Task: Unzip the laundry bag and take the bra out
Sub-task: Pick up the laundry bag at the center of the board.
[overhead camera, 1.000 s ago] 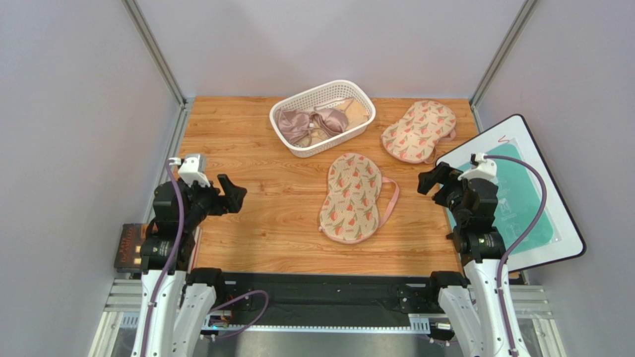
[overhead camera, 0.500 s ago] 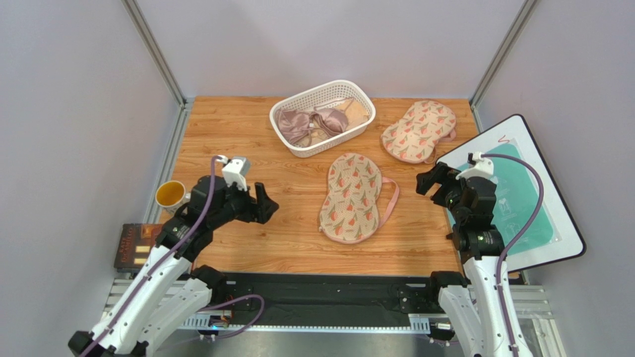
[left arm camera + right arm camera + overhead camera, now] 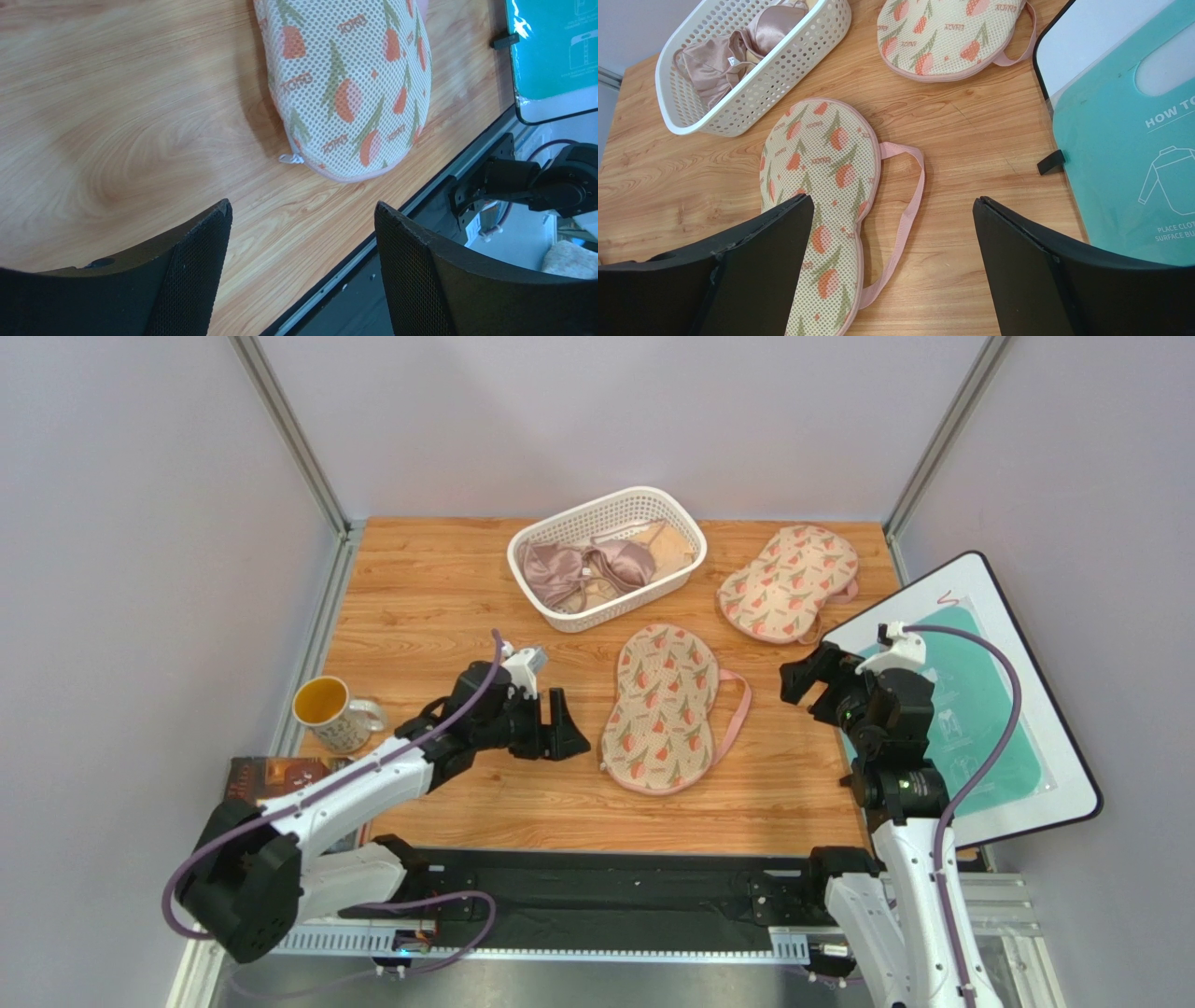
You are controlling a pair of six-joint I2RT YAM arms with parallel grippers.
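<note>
Wooden desk [image 3: 421,588] holds the closed laundry bag [image 3: 662,707] flat at its middle, and the left hand [image 3: 568,728], spread wide just beside it, seems on approach, next needing a fine pinch on the zip pull [image 3: 290,159].

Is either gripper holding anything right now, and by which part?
Nothing is held. The left gripper is open just short of the laundry bag; the right gripper is open too, apart from the bag.
</note>
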